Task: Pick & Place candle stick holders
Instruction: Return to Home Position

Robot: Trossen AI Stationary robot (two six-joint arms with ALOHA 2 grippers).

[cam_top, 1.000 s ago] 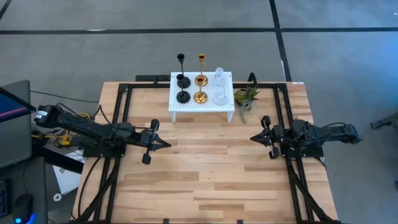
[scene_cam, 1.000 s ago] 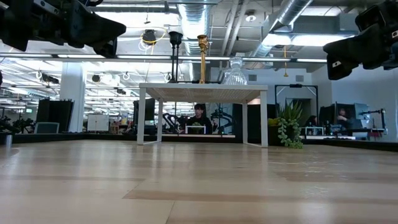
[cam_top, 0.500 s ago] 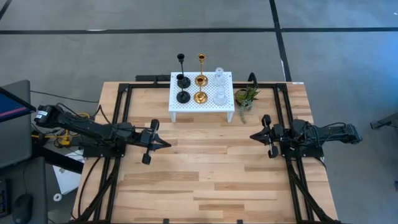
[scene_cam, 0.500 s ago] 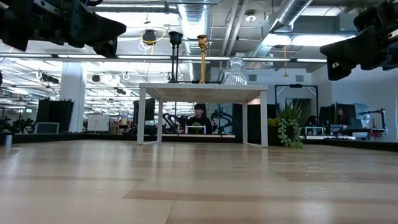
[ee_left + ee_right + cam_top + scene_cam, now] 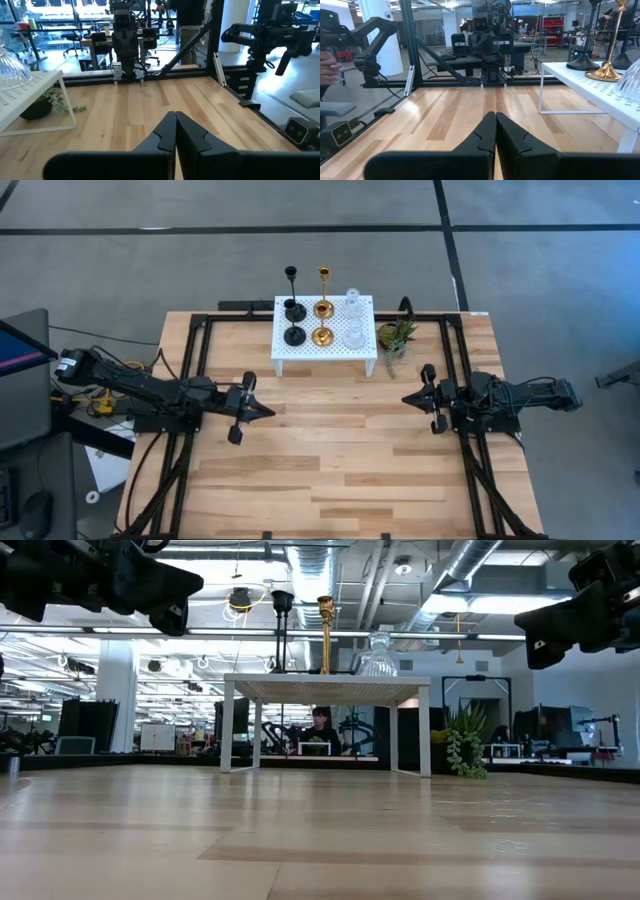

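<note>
A: Well, where do your candle stick holders [image 5: 322, 336] stand?

B: You can see all six on top of the white perforated stand [image 5: 330, 352], at the far edge of the table [image 5: 330, 460]. The black pair [image 5: 294, 335] is toward the left arm's side, the gold pair [image 5: 323, 309] is in the middle, and the clear glass pair [image 5: 352, 335] is toward the right arm's side. Each pair stands upright, one holder behind the other.

A: And your grippers?

B: Your left gripper [image 5: 268, 412] hangs above the table's left part, its fingers [image 5: 162, 137] pressed together on nothing. Your right gripper [image 5: 406, 400] hangs over the right part, likewise clenched and empty, on the near side of the small potted plant [image 5: 395, 335]. That plant sits just beside the stand. Both tips point inward toward each other, clear of the stand.
</note>
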